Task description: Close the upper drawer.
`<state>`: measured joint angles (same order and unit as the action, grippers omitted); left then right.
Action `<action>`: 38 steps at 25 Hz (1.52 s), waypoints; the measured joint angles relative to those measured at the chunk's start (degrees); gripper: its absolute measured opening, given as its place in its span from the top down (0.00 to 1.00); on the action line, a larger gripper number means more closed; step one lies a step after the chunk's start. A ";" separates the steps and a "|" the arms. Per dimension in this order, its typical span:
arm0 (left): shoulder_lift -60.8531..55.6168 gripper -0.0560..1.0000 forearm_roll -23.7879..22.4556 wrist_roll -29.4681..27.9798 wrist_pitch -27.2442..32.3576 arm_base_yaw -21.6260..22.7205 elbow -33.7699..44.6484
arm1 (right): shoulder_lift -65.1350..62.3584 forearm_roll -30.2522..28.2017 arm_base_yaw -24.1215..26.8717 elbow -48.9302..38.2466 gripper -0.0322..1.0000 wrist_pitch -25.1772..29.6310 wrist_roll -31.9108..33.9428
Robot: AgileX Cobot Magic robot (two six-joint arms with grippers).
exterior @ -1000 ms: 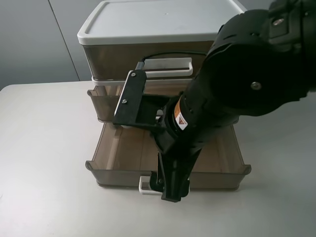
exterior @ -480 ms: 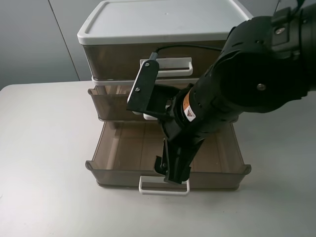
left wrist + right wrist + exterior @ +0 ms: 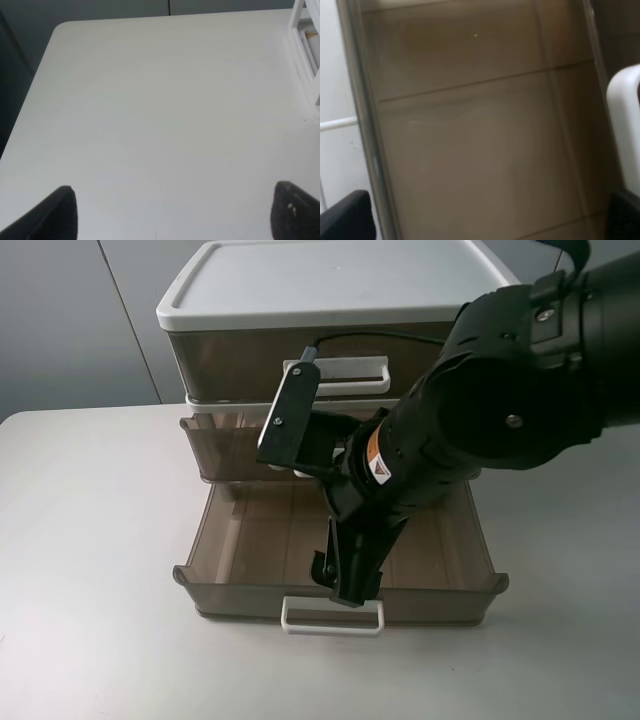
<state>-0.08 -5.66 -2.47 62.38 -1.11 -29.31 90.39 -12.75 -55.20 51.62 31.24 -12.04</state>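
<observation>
A drawer cabinet with a white lid stands at the back of the table. Its top drawer is shut, with a white handle. The middle drawer is pulled out a little. The bottom drawer is pulled far out, white handle in front. My right gripper points down over the bottom drawer just behind its front wall; the right wrist view shows it open above the brown drawer floor. My left gripper is open over bare table and is out of the exterior view.
The white table surrounds the cabinet. The big black right arm covers the right part of the middle drawer. A white corner of the cabinet shows at the edge of the left wrist view.
My right gripper has moved back from the bottom drawer's handle, staying about level over the drawer's inside; the handle is now uncovered. The middle drawer has moved in slightly; the others have not moved.
</observation>
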 joint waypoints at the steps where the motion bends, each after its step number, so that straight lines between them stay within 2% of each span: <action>1: 0.00 0.25 0.00 0.00 0.00 0.00 0.00 | 0.00 -0.13 0.00 0.00 0.29 -0.48 0.00; 21: 0.00 0.25 0.00 0.00 0.00 0.00 0.00 | 3.09 -4.55 1.15 0.00 0.29 -7.97 -0.17; 38: 0.00 0.25 0.00 0.00 0.00 0.00 0.00 | 5.00 -4.55 1.23 0.00 0.29 -15.65 -0.17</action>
<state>-0.08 -5.66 -2.47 62.38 -1.11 -29.31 95.38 -17.31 -53.97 51.62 15.59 -12.21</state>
